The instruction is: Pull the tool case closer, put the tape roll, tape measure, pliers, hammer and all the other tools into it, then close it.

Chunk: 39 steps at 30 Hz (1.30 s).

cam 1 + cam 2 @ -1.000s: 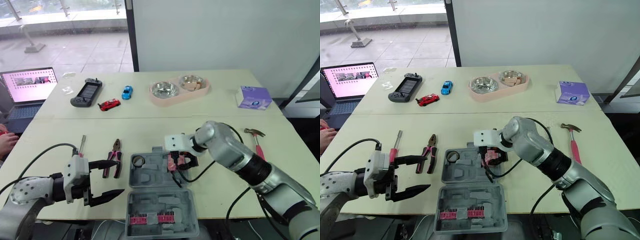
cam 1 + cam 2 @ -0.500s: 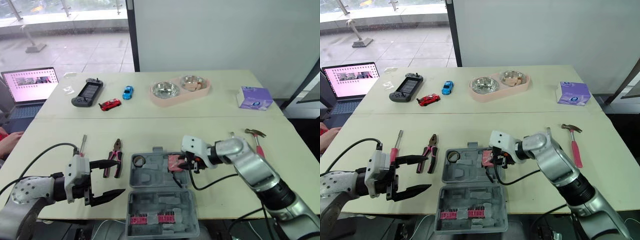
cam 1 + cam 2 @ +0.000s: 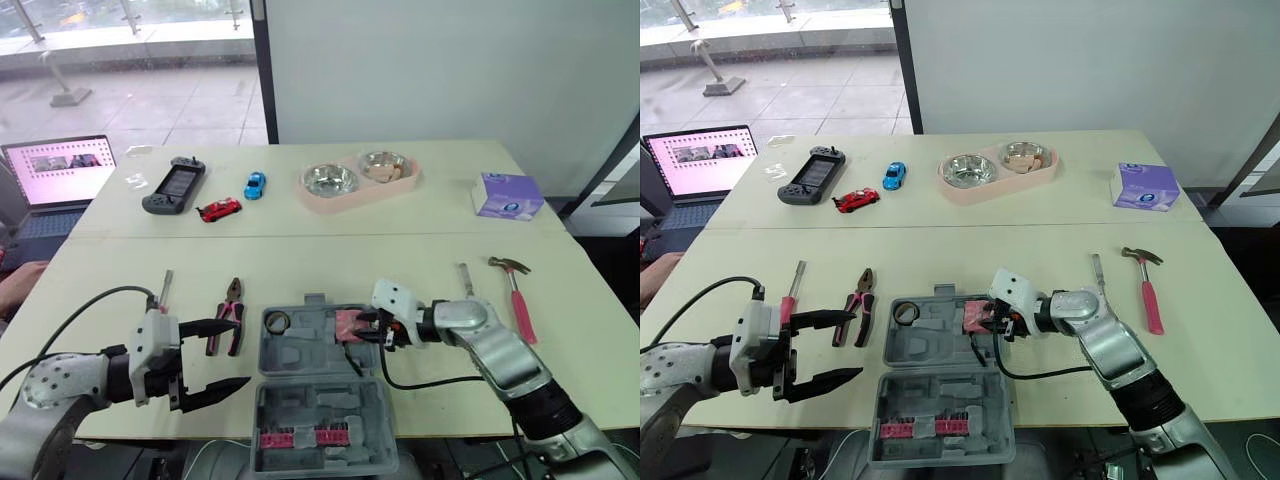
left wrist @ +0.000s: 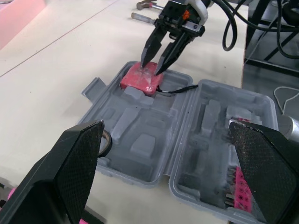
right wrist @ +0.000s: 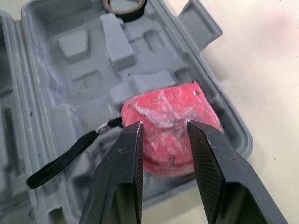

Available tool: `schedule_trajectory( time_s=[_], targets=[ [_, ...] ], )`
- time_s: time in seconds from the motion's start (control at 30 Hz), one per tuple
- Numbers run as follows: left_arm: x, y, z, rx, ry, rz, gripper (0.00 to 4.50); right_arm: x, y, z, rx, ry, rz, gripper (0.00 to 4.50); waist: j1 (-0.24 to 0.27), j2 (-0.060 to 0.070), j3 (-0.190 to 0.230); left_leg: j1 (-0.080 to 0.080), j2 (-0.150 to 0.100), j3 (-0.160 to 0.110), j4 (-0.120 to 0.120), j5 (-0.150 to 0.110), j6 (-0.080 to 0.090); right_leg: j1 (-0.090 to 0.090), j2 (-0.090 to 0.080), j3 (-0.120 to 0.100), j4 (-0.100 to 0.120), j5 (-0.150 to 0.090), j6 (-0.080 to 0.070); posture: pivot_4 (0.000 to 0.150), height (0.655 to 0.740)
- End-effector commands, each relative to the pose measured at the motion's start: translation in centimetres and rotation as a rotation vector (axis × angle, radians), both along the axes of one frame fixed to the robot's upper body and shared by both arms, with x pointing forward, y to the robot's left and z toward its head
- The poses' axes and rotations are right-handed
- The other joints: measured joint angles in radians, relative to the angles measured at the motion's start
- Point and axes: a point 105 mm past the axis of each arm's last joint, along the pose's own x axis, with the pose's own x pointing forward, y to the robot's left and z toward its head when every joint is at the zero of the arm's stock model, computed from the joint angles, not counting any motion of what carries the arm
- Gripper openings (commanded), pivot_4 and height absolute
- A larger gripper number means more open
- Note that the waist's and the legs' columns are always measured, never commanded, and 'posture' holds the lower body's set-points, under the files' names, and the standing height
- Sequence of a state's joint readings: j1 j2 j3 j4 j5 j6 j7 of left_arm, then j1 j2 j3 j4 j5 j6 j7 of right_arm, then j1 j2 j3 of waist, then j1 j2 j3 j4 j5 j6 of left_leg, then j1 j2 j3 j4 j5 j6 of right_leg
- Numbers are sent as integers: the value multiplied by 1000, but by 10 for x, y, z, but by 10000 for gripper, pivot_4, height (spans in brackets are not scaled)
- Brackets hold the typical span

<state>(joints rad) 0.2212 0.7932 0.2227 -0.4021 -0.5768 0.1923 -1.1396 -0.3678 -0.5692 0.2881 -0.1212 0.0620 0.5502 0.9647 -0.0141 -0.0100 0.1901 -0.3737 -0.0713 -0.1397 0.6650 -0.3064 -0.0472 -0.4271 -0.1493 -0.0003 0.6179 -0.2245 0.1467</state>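
The grey tool case (image 3: 300,352) lies open near the table's front edge. A red tape measure (image 3: 346,325) sits in its far right pocket and a tape roll (image 3: 277,322) in its far left one. My right gripper (image 3: 363,330) points at the tape measure, its fingers (image 5: 128,154) a narrow gap apart with the tips at the measure's top and nothing between them. My left gripper (image 3: 240,353) hangs wide open left of the case, beside the pliers (image 3: 231,312). A screwdriver (image 3: 165,290) lies further left. The hammer (image 3: 515,295) and a metal tool (image 3: 465,279) lie to the right.
The case lid (image 3: 320,445) holds pink bit strips. At the back are a game controller (image 3: 173,186), a red toy car (image 3: 218,209), a blue toy car (image 3: 255,184), a pink double bowl (image 3: 358,180) and a purple box (image 3: 508,195). A laptop (image 3: 55,170) and a person's hand (image 3: 12,282) are at left.
My right arm has dropped its elbow and swung out to the right, and its fingers have narrowed from wide open over the tape measure. The left arm has not moved.
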Motion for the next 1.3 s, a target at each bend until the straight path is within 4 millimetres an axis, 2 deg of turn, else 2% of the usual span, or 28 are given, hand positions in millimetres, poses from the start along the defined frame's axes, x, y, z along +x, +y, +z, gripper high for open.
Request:
schedule_trajectory(
  time_s=[0.03, 0.13, 0.3, 0.6, 0.67, 0.73, 0.83, 0.9, 0.97, 1.03, 1.07, 1.1, 1.13, 1.23, 1.27, 1.3],
  targets=[
    [0, 0, 6, 0, -29, 1, 45000, 2, -5, -13, -29, 7, -10, 15559, 0, 0, 0, 0, 0, 0, 0, 0, 0, 0, 0, 0, 0, 0, 0, 1500, 7239],
    [0, 1, 7, 2, -31, 2, 45000, 4, -10, -25, -77, 2, -11, 15559, 0, -1, -1, 1, 0, 0, 0, 0, 0, 1, 0, 0, 0, 0, 0, 1500, 7239],
    [1, 2, 8, 6, -35, 2, 45000, 7, -14, -33, -111, -9, 3, 15559, 0, -2, -3, 2, 0, 0, 0, 0, 0, 2, 0, 0, 0, 0, 0, 1500, 7239],
    [1, 2, 9, 5, -37, 3, 45000, -6, -20, -61, -181, 188, -79, 15559, 1, -5, -18, 2, 0, 0, 0, 0, 0, 3, 0, 0, 0, 0, 0, 1500, 7239],
    [1, 2, 9, 6, -37, 4, 45000, -2, -11, -54, -128, 169, -81, 15559, 2, -6, -22, 4, 0, -1, 0, 0, 0, 5, 0, 0, -1, 0, 0, 1500, 7239],
    [1, 2, 10, 6, -38, 6, 45000, 3, -2, -37, -41, 133, -77, 15559, 1, -8, -23, 5, 0, -1, 0, 0, 1, 6, 0, 0, -1, 0, 0, 1500, 7239],
    [3, 7, 11, -1, -43, 33, 45000, 16, 12, 25, 173, -51, -40, 15559, -2, -6, -22, 6, 0, -1, 0, 0, 1, 7, 0, 0, -1, 0, 0, 1500, 7239],
    [5, 12, 12, -10, -43, 64, 45000, 19, 10, 55, 259, -128, -42, 15559, -4, -3, -19, 2, 0, -1, -1, 0, 1, 2, 1, 0, 0, 0, 0, 1500, 7239],
    [7, 25, 12, -4, -37, 127, 45000, 11, -6, 76, 303, -170, -36, 15559, -1, -1, -18, 1, 0, 0, -1, 0, 0, 0, 1, 0, 0, 0, 0, 1500, 7239],
    [7, 38, 9, 8, -27, 183, 45000, 2, -23, 80, 294, -169, -37, 15559, 4, 0, -18, 1, 0, -1, -1, 0, 0, 0, 0, 0, 0, 0, 0, 1500, 7239],
    [5, 52, 6, 20, -13, 234, 45000, -1, -39, 77, 293, -151, -74, 15559, 7, -1, -18, 0, 0, -1, -1, -1, 1, 1, 0, 0, 0, 0, 0, 1500, 7239],
    [4, 66, 3, 33, -4, 285, 45000, -5, -54, 74, 283, -132, -109, 20699, 8, -2, -18, 0, 0, -1, -1, -1, 2, 1, 0, -1, -2, 0, 0, 1500, 7239],
    [3, 79, 1, 50, 2, 336, 45000, -9, -67, 70, 265, -119, -136, 22315, 9, -2, -18, 0, 0, -1, -1, -1, 3, 2, 0, -1, -3, 0, 0, 1500, 7239],
    [-3, 125, -4, 108, 9, 506, 45000, -25, -107, 59, 221, -81, -214, 36651, 6, -1, -18, 0, 0, 1, -1, -2, 4, 2, 0, -1, -4, -1, 0, 1500, 7239],
    [-5, 135, -5, 116, 10, 538, 45000, -28, -115, 57, 225, -74, -231, 41143, 4, -1, -18, 0, 0, 1, -1, -2, 4, 2, 0, -1, -4, -1, 0, 1500, 7239],
    [-10, 153, -6, 139, 17, 596, 45000, -31, -131, 54, 230, -69, -286, 44298, 1, -1, -17, 0, 0, 1, -1, -2, 4, 2, 0, -1, -4, -1, 0, 1500, 7239]
  ],
)
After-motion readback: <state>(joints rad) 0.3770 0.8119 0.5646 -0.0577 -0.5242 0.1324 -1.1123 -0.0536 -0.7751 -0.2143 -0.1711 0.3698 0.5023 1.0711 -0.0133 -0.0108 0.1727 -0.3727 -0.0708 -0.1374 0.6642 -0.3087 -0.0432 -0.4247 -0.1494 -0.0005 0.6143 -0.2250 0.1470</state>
